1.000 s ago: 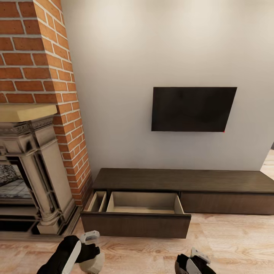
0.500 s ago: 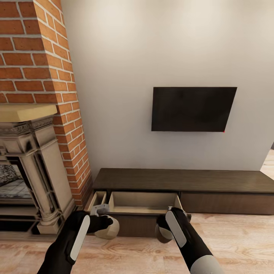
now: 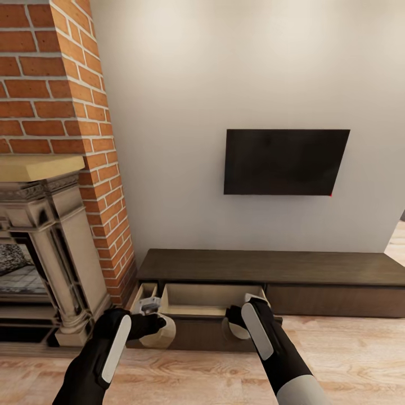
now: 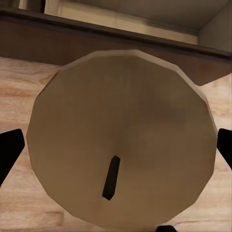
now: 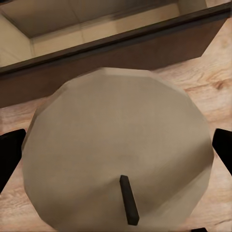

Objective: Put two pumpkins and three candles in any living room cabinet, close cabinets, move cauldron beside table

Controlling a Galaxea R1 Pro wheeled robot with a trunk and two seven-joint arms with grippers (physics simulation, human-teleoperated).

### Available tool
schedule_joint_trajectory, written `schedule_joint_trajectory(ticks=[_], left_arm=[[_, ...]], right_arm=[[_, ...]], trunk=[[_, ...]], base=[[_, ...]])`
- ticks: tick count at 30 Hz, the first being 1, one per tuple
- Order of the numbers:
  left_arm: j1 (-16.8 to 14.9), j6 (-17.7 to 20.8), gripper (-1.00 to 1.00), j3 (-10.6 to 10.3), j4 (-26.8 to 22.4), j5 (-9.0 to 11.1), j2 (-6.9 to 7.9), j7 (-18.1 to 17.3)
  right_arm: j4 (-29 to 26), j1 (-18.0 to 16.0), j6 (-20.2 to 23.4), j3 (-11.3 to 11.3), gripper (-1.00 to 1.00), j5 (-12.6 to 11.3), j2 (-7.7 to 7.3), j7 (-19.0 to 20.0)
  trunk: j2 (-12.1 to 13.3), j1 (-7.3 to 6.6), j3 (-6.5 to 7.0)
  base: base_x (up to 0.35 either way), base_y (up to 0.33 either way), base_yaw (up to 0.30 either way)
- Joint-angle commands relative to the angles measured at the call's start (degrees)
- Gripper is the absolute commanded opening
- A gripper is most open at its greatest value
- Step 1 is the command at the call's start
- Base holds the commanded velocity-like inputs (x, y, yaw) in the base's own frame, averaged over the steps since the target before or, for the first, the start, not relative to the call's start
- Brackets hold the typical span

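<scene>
The long low dark brown cabinet (image 3: 315, 267) stands against the wall with its left drawer (image 3: 194, 301) pulled out, pale inside. My left gripper (image 3: 153, 329) is shut on a beige candle (image 3: 160, 333) just in front of the drawer's dark front. My right gripper (image 3: 237, 326) is shut on a second candle (image 3: 232, 331) at the drawer's right front corner. The left wrist view looks down on a candle (image 4: 121, 121) with its dark wick, black fingertips (image 4: 8, 150) at its sides. A candle (image 5: 116, 140) sits the same way between fingertips (image 5: 9, 154) in the right wrist view. The pumpkins and cauldron are out of view.
A brick chimney with a carved stone fireplace (image 3: 50, 247) stands left of the cabinet. A dark TV (image 3: 284, 162) hangs on the wall above. A narrow compartment (image 3: 144, 295) lies open left of the drawer. Wood floor (image 3: 349, 360) spreads to the right.
Both arms have risen from the picture's lower edge and reached forward to the open drawer's front, each carrying its candle. The cabinet has not moved.
</scene>
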Motion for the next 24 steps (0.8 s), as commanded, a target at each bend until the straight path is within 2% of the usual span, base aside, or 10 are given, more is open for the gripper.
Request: schedule_joint_trajectory(ticks=[1,13,19,24], left_arm=[[0.0,0.0,-1.0,0.01,-0.12,-0.02,0.01,0.0],[0.0,0.0,-1.0,0.7,-2.93,0.23,0.14,-0.05],[0.0,0.0,-1.0,4.03,-4.71,0.36,0.17,-0.18],[0.0,-0.04,-1.0,4.92,-4.98,1.05,-0.23,-0.25]], right_arm=[[-0.05,0.01,-0.1,0.03,-1.0,-0.02,0.0,0.07],[-0.1,0.02,-0.51,0.51,-1.0,-0.02,0.0,2.61],[-0.26,0.02,-0.6,1.49,-1.0,0.04,0.0,3.54],[-2.96,0.28,-0.54,1.68,-1.0,0.07,0.0,6.63]], trunk=[[0.42,-0.23,0.18],[5.23,-2.86,2.34],[7.64,-4.18,3.42],[8.04,-4.4,3.59]], base=[[0.0,0.0,0.0],[0.0,0.0,0.0],[0.0,0.0,0.0],[0.0,0.0,0.0]])
